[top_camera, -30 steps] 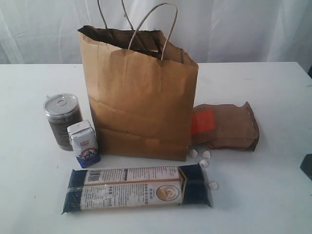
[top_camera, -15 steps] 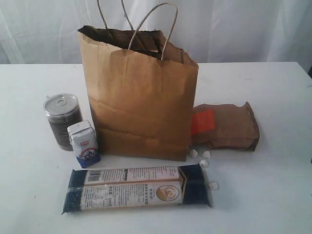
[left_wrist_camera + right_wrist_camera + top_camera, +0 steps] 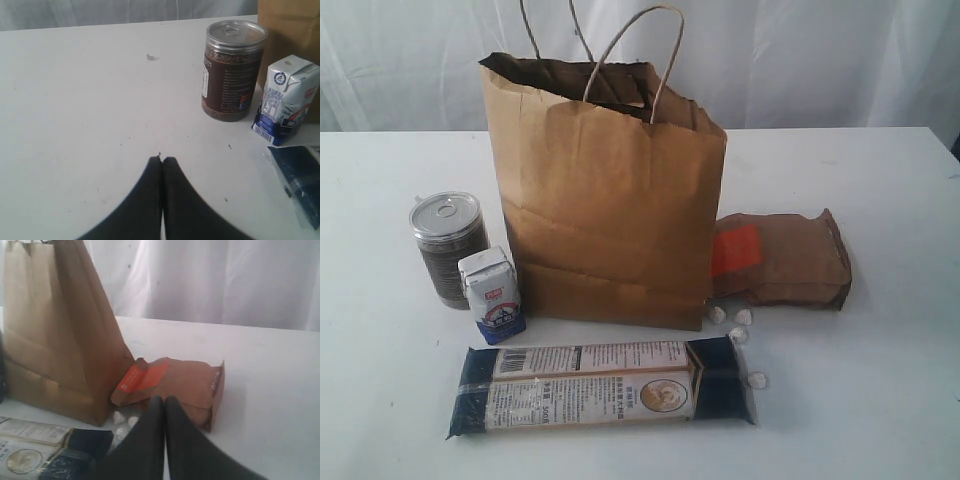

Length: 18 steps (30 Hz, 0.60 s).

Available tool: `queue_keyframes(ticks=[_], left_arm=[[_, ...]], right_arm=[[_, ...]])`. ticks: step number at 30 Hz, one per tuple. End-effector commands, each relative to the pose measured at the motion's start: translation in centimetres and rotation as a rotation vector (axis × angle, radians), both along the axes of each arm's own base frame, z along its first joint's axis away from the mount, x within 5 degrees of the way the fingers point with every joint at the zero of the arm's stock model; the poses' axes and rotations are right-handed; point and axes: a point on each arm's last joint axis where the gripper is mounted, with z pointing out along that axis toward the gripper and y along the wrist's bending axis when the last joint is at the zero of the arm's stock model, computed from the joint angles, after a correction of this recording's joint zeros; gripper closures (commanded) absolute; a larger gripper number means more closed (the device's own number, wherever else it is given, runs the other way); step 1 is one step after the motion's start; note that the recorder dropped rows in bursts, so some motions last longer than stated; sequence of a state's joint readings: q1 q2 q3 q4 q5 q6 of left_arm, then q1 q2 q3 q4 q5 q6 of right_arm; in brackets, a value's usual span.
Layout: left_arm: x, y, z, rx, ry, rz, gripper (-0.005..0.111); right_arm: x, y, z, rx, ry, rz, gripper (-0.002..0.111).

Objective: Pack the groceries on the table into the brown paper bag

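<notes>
The brown paper bag [image 3: 605, 195] stands upright mid-table with its mouth open. Left of it are a clear can with a metal lid [image 3: 447, 245] [image 3: 231, 70] and a small blue-white carton [image 3: 492, 294] [image 3: 286, 99]. The long dark-blue noodle pack [image 3: 605, 386] lies in front. A brown orange-labelled pouch [image 3: 780, 258] [image 3: 175, 385] lies on the right, with tiny wrapped candies [image 3: 732, 320] [image 3: 122, 420] by it. My left gripper [image 3: 162, 160] is shut and empty, over bare table short of the can. My right gripper [image 3: 165, 400] is shut and empty, in front of the pouch. Neither gripper shows in the exterior view.
The white table [image 3: 880, 380] stretches wide on all sides. A white curtain [image 3: 800, 60] hangs behind it. One candy [image 3: 757, 380] lies apart at the noodle pack's right end.
A dark object at the right edge of the exterior view a second ago has gone out of view. The groceries and bag have not moved.
</notes>
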<state>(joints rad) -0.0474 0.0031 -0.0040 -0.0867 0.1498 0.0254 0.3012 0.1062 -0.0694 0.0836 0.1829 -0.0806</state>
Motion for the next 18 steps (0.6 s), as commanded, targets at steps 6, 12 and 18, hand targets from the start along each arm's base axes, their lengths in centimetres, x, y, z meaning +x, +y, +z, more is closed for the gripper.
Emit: queue_keyframes(ticks=[6, 12, 18], left_arm=[[0.0, -0.1, -0.1, -0.009, 0.002, -0.005, 0.107], [0.0, -0.1, -0.1, -0.009, 0.002, -0.005, 0.107], [0.0, -0.2, -0.1, -0.009, 0.002, -0.037, 0.107]], right_arm=[[-0.2, -0.4, -1.2, -0.016, -0.019, -0.053, 0.108], [-0.6, -0.5, -1.6, -0.007, -0.051, -0.054, 0.108], [-0.6, -0.5, -1.9, -0.015, -0.023, -0.051, 0.108]])
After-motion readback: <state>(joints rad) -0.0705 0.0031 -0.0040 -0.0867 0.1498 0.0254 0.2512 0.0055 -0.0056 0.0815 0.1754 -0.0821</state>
